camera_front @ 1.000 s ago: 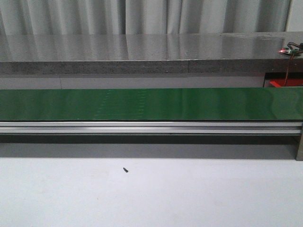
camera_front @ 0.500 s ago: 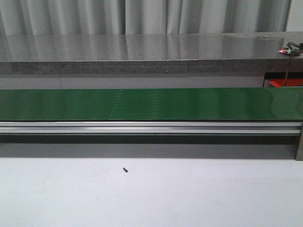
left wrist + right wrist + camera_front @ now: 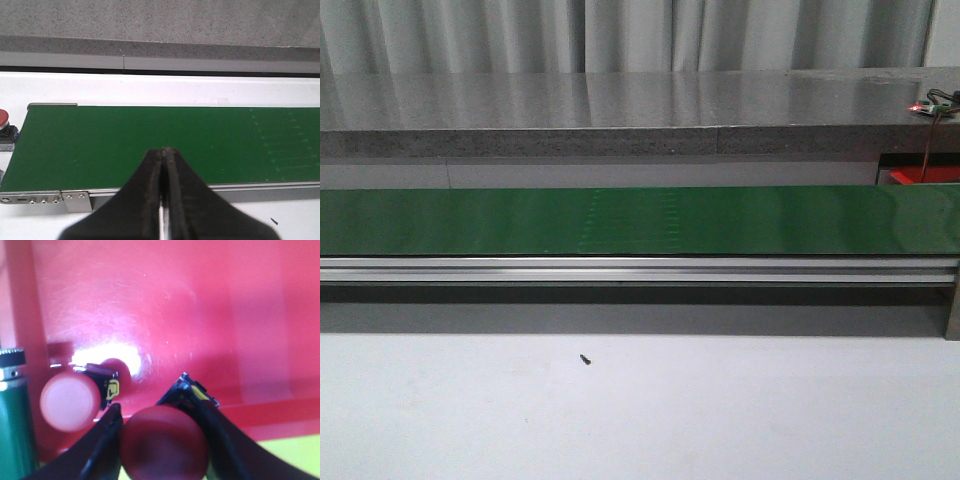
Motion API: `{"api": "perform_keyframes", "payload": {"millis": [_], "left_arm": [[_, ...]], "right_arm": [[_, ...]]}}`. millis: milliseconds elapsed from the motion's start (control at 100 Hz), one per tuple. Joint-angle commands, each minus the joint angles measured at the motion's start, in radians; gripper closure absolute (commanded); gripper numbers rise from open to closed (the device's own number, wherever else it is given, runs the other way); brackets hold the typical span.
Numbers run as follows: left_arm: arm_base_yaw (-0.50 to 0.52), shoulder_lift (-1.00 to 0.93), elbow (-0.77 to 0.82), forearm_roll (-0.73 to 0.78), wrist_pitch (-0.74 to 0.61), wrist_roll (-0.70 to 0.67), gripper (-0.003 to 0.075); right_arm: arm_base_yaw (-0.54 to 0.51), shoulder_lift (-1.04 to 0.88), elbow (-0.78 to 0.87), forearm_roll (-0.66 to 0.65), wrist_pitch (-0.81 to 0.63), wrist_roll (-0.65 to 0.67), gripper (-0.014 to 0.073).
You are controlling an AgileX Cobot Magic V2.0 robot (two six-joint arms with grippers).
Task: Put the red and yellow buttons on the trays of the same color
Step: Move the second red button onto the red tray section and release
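Observation:
My right gripper (image 3: 159,412) is shut on a red button (image 3: 164,442), whose dark round cap fills the gap between the fingers. It hangs over the red tray (image 3: 175,305). A second red button (image 3: 69,399) lies on that tray beside it, its black base showing. A strip of the yellow tray (image 3: 280,460) borders the red one. My left gripper (image 3: 164,151) is shut on nothing, above the near edge of the green belt (image 3: 150,140). Another red button (image 3: 2,117) stands just off the belt's end. No yellow button is in view. Neither gripper shows in the front view.
The green conveyor belt (image 3: 640,220) runs across the front view on an aluminium rail (image 3: 640,268), with a grey stone ledge (image 3: 620,110) behind. A small dark screw (image 3: 585,358) lies on the white table. A bit of red (image 3: 920,177) shows at the far right.
In the front view the faint dotted marks on the belt have shifted to the right. Nothing else there has moved.

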Motion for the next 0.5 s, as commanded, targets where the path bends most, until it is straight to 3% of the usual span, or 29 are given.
{"api": "perform_keyframes", "payload": {"millis": [0, 490], "left_arm": [[-0.011, -0.005, -0.029, -0.015, -0.078, 0.000, 0.0740], [-0.011, -0.005, -0.029, -0.015, -0.101, 0.000, 0.0740]], "right_arm": [[-0.005, -0.032, -0.031, 0.011, -0.050, -0.003, 0.0380], [-0.005, 0.066, -0.031, 0.020, -0.121, 0.005, 0.0380]]}}
